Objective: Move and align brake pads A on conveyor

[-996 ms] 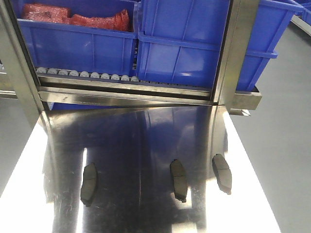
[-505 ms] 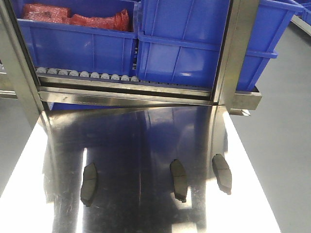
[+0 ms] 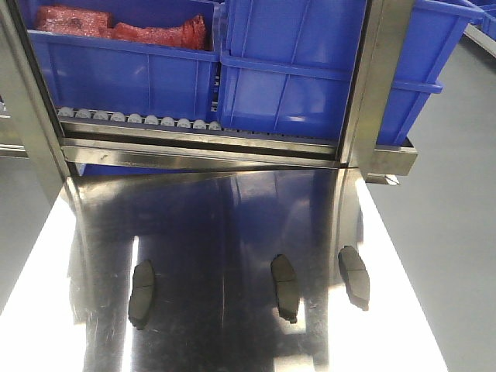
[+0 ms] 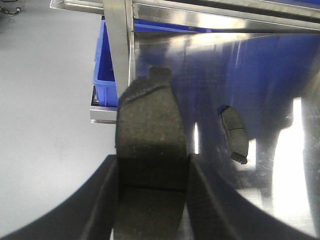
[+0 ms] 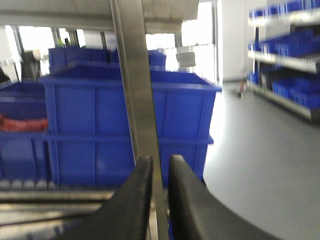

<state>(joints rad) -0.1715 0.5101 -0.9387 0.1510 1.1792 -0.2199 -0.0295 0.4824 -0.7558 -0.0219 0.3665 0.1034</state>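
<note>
- Gripping one brake pad (image 4: 150, 155), the left gripper (image 4: 150, 200) is clamping it above the steel surface (image 3: 232, 225); the right gripper is rising between frames.
- Lying at six o'clock, three pads (image 3: 284, 287) are waiting; right gripper (image 5: 159, 175) is nearly closed, empty.

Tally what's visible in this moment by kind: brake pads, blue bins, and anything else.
Brake pads: 4, namely three on the steel tabletop at left, middle and right, plus one held between the left gripper fingers.
Blue bins on the rack: 3 in the front view.
Total: 7.
</note>
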